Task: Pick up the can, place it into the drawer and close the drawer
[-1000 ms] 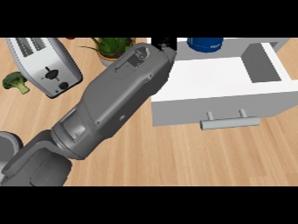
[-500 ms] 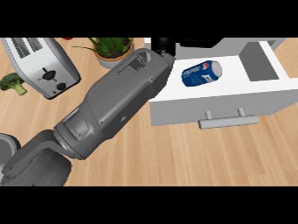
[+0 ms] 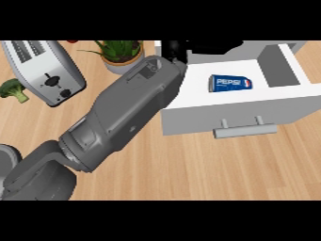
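**Q:** Head view first: where is the can lying right now?

**Me:** The can (image 3: pixel 230 83) is lying on its side inside the open drawer (image 3: pixel 288 101), on the white floor of it, label facing up. From the picture's middle it is sitting at about two o'clock. Nothing of mine is touching it.

**Q:** And your hands?

**Me:** My left forearm (image 3: pixel 121 117) is crossing the view from seven o'clock up toward twelve, and my left hand (image 3: pixel 174 48) is only showing as a dark shape at the top edge, just beyond the drawer's left back corner. I cannot tell whether those fingers are spread or curled; the wrist is covering them. My right hand is not showing at all.

**Q:** So how far along are you judging the job?

**Me:** The pick and the placing are looking finished, since the can is resting in the drawer apart from my hand. The drawer is standing pulled out, its handle (image 3: pixel 246 130) pointing toward five o'clock, so the closing is what remains.

**Q:** Anything else around?

**Me:** A toaster (image 3: pixel 43 70) at ten o'clock, broccoli (image 3: pixel 12 89) beside it at nine, a potted plant (image 3: pixel 120 54) at eleven. No other view is on offer.
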